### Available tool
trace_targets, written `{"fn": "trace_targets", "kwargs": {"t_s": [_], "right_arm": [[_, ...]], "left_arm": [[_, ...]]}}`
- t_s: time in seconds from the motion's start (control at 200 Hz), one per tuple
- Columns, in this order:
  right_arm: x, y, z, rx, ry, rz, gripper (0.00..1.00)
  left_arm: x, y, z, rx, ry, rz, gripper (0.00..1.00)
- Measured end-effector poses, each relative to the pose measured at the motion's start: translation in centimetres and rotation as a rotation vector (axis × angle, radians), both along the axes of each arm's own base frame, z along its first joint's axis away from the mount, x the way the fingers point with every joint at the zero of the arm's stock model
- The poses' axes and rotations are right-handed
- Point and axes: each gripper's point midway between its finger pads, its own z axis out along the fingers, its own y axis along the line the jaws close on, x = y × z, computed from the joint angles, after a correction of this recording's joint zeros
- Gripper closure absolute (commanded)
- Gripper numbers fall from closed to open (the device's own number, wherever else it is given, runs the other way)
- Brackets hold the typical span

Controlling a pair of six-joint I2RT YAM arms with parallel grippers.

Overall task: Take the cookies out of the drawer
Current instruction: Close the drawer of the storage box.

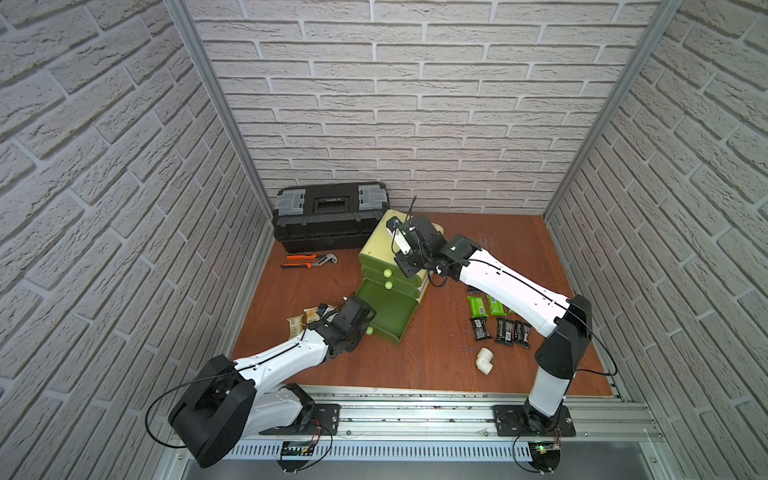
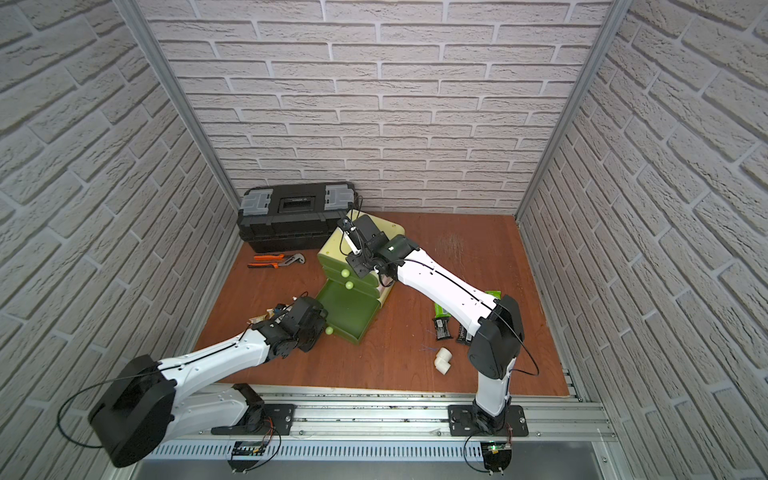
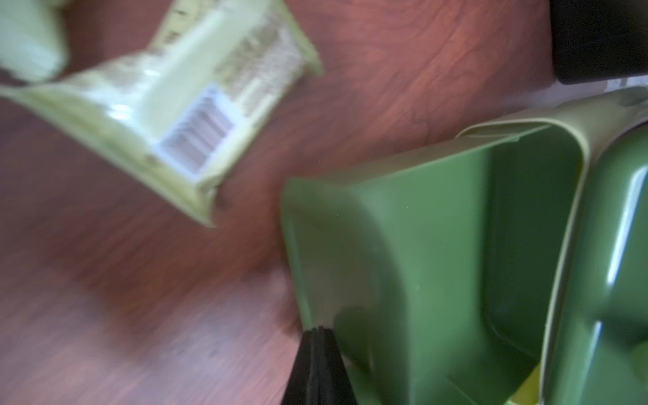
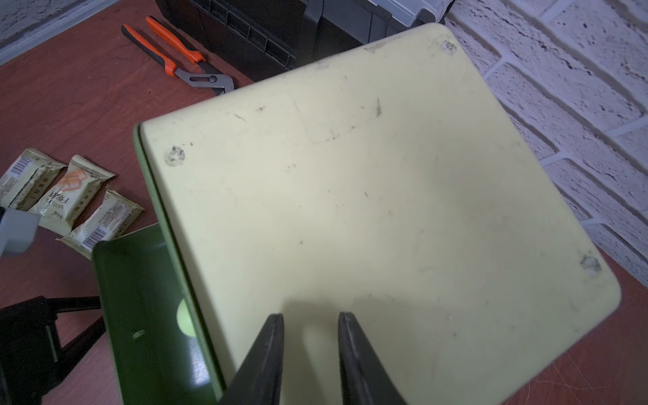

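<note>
Along the table's left edge lie the beige cookies (image 1: pixel 300 323), small flat pillow-shaped wrapped packets with crimped ends. A top view half hides them behind the left arm. The right wrist view shows three (image 4: pixel 70 196): two turned barcode-up, one showing an orange picture and lettering too small to read. The left wrist view is blurred, but one barcode is clear.

The left gripper (image 3: pixel 318 331) is pressed closed on nothing, at the front wall of the pulled-out dark green plastic bottom drawer (image 1: pixel 409 322). Above it stands the pale yellow-green plastic drawer cabinet (image 1: pixel 374 245). The right gripper (image 4: pixel 310 317) hovers over its scuffed top, jaws a narrow gap apart, empty.

Behind sit a black plastic toolbox (image 1: pixel 328 216), its label unreadable, and orange-handled pliers (image 1: pixel 309 261).

Toward the right edge of the red-brown wooden table (image 1: pixel 415 365) lie bright green cookies (image 1: pixel 478 305) and black cookies (image 1: pixel 505 330), near a white plastic pipe elbow (image 1: pixel 484 358). In a top view the right arm covers most of them.
</note>
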Motion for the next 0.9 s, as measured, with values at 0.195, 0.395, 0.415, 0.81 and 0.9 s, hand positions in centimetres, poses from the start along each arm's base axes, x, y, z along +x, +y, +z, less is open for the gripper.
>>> {"fn": "trace_targets", "kwargs": {"t_s": [0.195,0.395,0.415,0.81,0.9], "right_arm": [[0.0,0.0,0.0,0.000,0.001,-0.001,0.69],[0.0,0.0,0.0,0.001,0.001,-0.003,0.69],[0.0,0.0,0.0,0.001,0.001,-0.003,0.69],[0.0,0.0,-0.1,0.004,0.002,-0.006,0.69],[0.0,0.0,0.0,0.008,0.001,-0.008,0.69]], "left_arm": [[2.5,-1.4,-0.6,-0.048,-0.047,0.002,0.98],[5.2,-3.1,-0.7,-0.103,-0.138,0.009,0.95],[5.5,-3.2,-0.7,-0.107,-0.147,0.010,0.95],[9.5,-5.6,-0.4,-0.177,-0.243,0.023,0.89],[9.6,-5.8,-0.9,-0.184,-0.234,0.032,0.85]]}}
